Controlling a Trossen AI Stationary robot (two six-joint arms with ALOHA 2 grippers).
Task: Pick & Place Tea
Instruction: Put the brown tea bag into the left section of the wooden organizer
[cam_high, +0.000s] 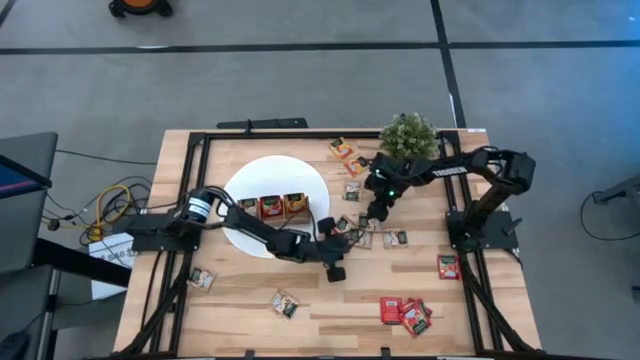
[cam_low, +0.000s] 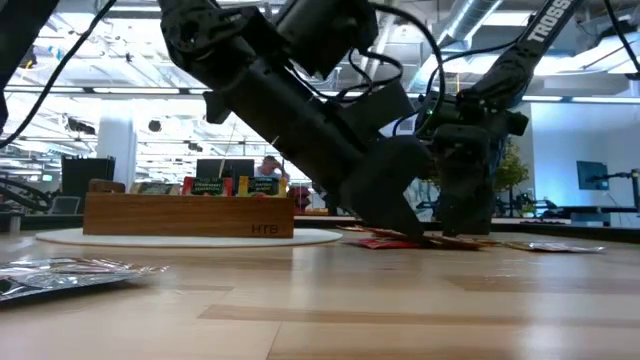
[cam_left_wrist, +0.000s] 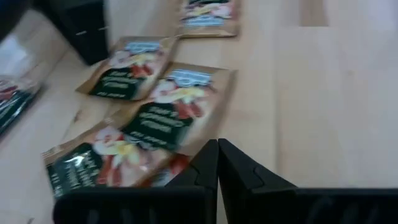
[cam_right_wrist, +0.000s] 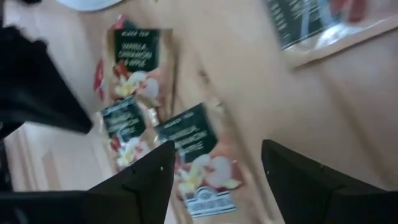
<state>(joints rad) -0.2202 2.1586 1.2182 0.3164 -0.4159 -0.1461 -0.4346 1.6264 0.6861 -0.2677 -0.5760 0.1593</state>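
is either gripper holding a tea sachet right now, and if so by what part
Nothing is held. The left gripper is shut, empty, beside the sachets. The right gripper is open above them.

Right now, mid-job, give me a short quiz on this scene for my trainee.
1. True or false: the right pincer is open over tea sachets lying on the table.
2. The left pincer shows its fingers: A) wide apart, B) shut together, C) clamped on the plant.
3. Fill in: the white disc carries the wooden ____.

Key: 1 true; 2 B; 3 tray.
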